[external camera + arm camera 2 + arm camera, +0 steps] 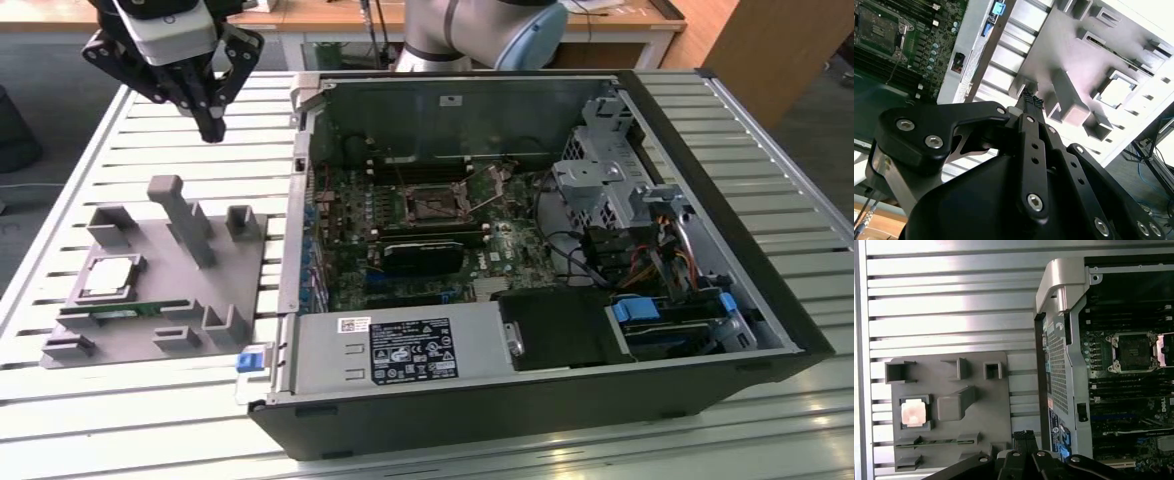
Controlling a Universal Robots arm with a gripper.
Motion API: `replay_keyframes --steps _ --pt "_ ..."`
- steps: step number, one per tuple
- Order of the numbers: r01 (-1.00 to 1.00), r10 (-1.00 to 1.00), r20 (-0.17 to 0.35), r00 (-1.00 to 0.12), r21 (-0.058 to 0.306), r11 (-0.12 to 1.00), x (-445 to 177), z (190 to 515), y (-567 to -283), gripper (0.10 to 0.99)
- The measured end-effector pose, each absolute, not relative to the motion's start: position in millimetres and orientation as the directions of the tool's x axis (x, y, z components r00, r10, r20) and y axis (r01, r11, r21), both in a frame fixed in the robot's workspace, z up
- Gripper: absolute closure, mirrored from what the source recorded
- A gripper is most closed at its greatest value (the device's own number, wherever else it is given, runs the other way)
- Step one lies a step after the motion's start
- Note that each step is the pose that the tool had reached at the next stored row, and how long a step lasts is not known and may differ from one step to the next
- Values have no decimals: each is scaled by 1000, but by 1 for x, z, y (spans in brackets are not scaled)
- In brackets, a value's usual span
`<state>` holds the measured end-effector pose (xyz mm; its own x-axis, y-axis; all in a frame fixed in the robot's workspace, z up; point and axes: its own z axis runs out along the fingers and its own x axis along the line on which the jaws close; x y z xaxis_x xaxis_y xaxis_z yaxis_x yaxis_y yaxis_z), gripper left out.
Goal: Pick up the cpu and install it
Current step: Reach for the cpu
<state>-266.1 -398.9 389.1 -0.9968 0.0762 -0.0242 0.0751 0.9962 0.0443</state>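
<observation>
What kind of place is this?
Probably a robotics lab bench for computer assembly: an open desktop case lies on a slatted metal table, a grey fixture tray holds the cpu, and the gripper hangs above.

There is one cpu, one memory stick and one holder. There is one case with one socket.

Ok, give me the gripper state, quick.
Gripper: closed, holding nothing. The cpu lies in the grey holder, apart from the gripper.
</observation>
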Motion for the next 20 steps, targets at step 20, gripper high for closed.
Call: replay_keyframes --steps 20 --pt "75 76 -24 -997 44 996 -288 389 -399 980"
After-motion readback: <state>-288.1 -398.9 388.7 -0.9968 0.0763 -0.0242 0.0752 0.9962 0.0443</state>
